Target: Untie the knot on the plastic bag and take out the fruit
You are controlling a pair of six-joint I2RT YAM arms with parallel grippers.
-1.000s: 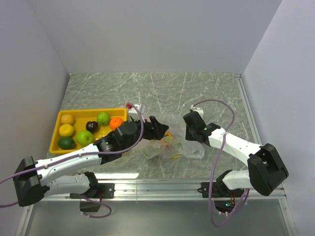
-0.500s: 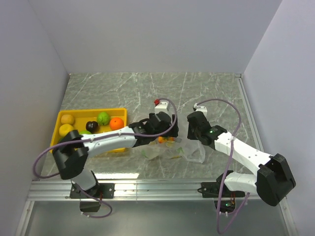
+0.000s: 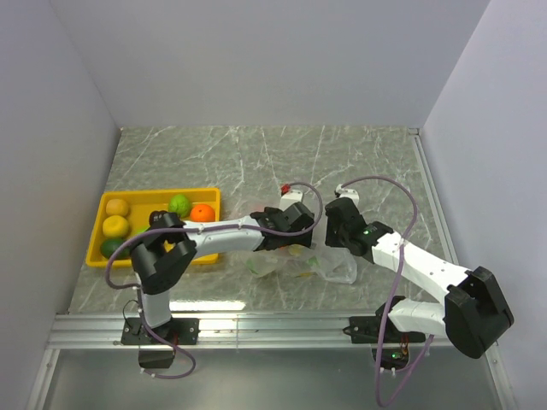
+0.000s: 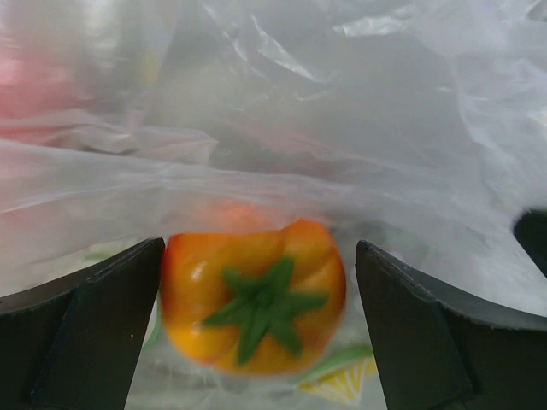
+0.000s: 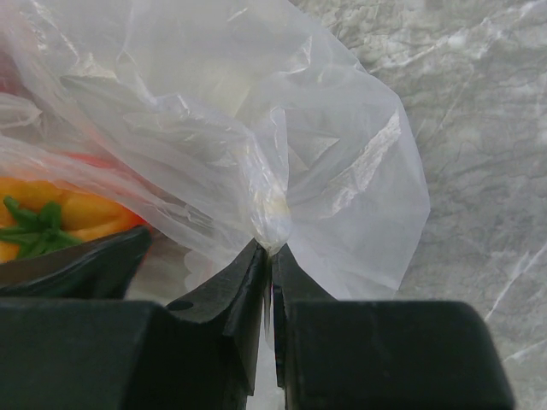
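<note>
Plastic film crowds both wrist views, so much of what lies around the plastic bag (image 3: pixel 338 268) is only colour behind crinkles. The bag lies on the marbled table (image 3: pixel 367 162) in front of the two arm bases, to the right of the yellow tray (image 3: pixel 154 194). From above, both black wrists cover its far half.

The right gripper (image 5: pixel 270 249) has its jaws pressed together on a gathered pinch of the film. A whitish bunch sits just above the fingertips, but whether that is the knot cannot be told, and the handle strips cannot be picked out anywhere.

The left gripper (image 4: pixel 260 248) stands spread wide, with an orange fruit (image 4: pixel 256 299) bearing a green star-shaped stalk between its fingers (image 4: pixel 85 333). The fruit is blurred. It lies just beside one finger and apart from the other, and whether it is touched cannot be told. Film hangs over its top edge, and it is unclear whether the fruit is inside the bag or under its rim. A pink-red smear (image 4: pixel 34 94) shows through the plastic above, too veiled to name. A yellow and green patch (image 4: pixel 342 380) below the fruit is cut off by the frame.

In the tray a light green fruit (image 3: pixel 179 204), a round orange (image 3: pixel 202 213), two yellow fruits (image 3: pixel 115 225) and a dark green fruit (image 3: pixel 111 247) show. The left arm (image 3: pixel 222 231) covers the tray's near right part.
</note>
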